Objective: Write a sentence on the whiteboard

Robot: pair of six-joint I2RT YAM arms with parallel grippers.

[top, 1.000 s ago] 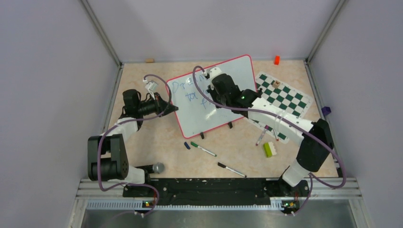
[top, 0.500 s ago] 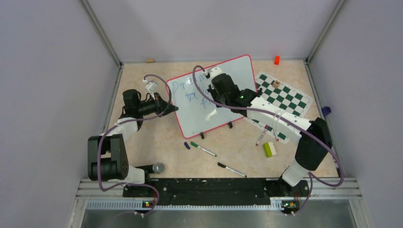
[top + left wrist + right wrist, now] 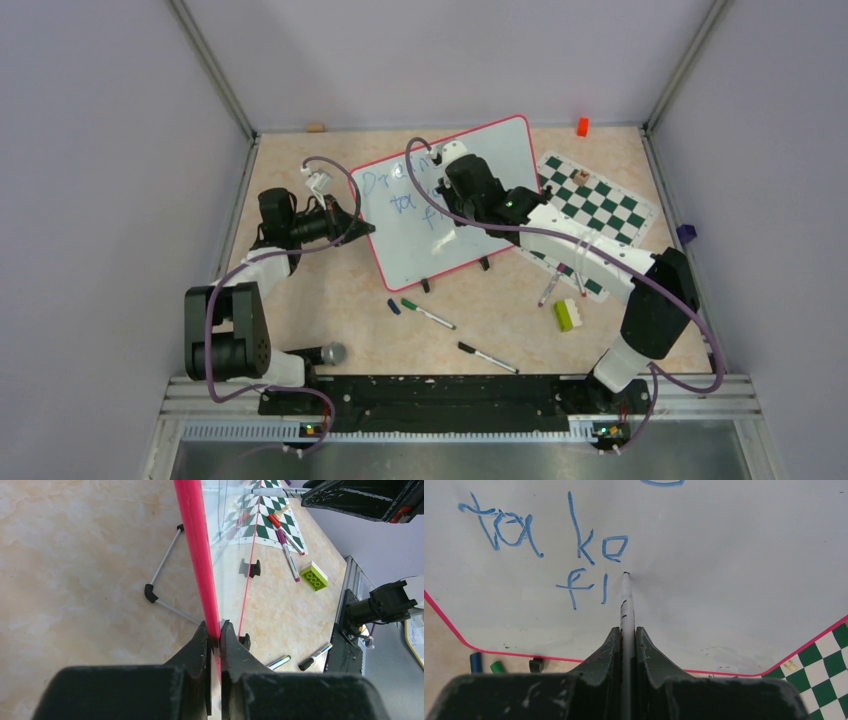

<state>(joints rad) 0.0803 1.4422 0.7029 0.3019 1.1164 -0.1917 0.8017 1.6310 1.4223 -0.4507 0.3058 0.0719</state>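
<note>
Right wrist: right claw (image 3: 626, 631) holds marker (image 3: 625, 597) tip on whiteboard (image 3: 734, 555).

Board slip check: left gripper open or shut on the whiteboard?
Shut. The left gripper pinches the whiteboard by its red frame.

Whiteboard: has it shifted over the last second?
No. In the top view the whiteboard keeps the same right edge position against the chess mat, with the left fingers clamped on its red frame.

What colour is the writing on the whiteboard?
The writing is blue, seen best in the right wrist view.
</note>
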